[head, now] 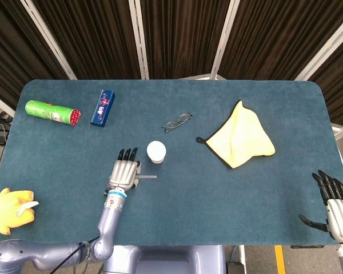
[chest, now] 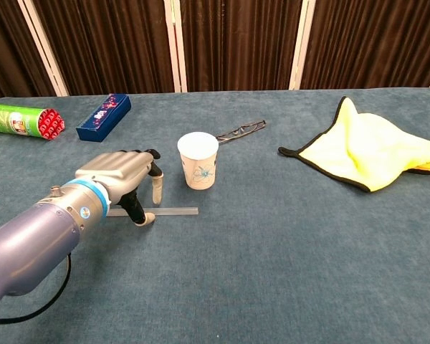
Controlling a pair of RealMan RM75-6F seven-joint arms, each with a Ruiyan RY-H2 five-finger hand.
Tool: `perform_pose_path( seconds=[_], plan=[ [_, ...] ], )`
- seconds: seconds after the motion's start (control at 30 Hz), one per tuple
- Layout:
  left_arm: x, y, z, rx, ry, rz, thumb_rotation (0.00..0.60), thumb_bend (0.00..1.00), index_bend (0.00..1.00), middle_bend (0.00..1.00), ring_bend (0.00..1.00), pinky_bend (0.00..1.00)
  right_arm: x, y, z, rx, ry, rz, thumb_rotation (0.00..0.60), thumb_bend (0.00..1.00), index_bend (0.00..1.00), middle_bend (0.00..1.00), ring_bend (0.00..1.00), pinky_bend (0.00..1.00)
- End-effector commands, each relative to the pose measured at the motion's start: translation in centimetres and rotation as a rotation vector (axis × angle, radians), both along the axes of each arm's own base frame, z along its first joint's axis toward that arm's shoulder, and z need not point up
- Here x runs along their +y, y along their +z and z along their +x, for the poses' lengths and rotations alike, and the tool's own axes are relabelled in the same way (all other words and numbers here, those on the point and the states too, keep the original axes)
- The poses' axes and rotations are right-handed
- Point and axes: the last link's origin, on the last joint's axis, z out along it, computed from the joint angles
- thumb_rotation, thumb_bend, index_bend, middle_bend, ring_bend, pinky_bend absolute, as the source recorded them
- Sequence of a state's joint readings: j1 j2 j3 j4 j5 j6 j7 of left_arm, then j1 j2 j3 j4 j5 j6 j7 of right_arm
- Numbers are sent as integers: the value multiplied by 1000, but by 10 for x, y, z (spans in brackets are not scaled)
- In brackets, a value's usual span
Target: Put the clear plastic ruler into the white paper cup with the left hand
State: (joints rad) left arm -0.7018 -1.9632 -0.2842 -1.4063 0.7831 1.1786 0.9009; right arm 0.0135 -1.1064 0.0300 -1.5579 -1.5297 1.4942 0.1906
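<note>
Head view. Left hand lies palm-down over the clear plastic ruler; only the ruler's right end shows past the hand, the rest is hidden beneath it. Fingers are extended and apart; from above I cannot tell whether any finger touches the ruler. White paper cup stands upright just right of and slightly beyond the fingertips; its inside reads plain white. Right hand sits at the lower right frame edge, well apart from everything, partly cut off, fingers spread, holding nothing. Beyond the left hand: eyeglasses, blue box, green tube. Yellow cloth lies far to its right.

Chest view. Left hand hovers over the ruler's left part, thumb tip low at the strip, possibly touching; other fingers curve downward, not closed on it. The ruler lies flat on the table. Cup is just right of the hand, with nothing seen inside. The right hand is out of frame here.
</note>
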Motion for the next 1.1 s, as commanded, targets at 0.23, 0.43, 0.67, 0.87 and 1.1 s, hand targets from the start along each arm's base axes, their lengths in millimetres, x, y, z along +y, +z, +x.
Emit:
perform_pose_path(
  seconds=[0.23,0.43,0.67,0.87,1.1],
  plan=[
    [2,-4,-1,9,4,-3,600,341,543,0,0,0,0,0,0,0,-2,1,600,76,0,0,0,0],
    [1,-7,0,7,1,-4,600,405,567,0,0,0,0,0,0,0,-2,1,600,75,0,0,0,0],
    [-3,-7,-3,9,-4,-11,600,412,575,0,0,0,0,0,0,-1,-1,1,600,76,0,0,0,0],
    [-6,-1,-5,-1,-13,-7,600,411,575,0,0,0,0,0,0,1,-1,-1,600,76,0,0,0,0],
    [-7,30,0,-74,-37,39,600,411,574,0,0,0,1,0,0,5,-1,-3,600,76,0,0,0,0]
  ],
)
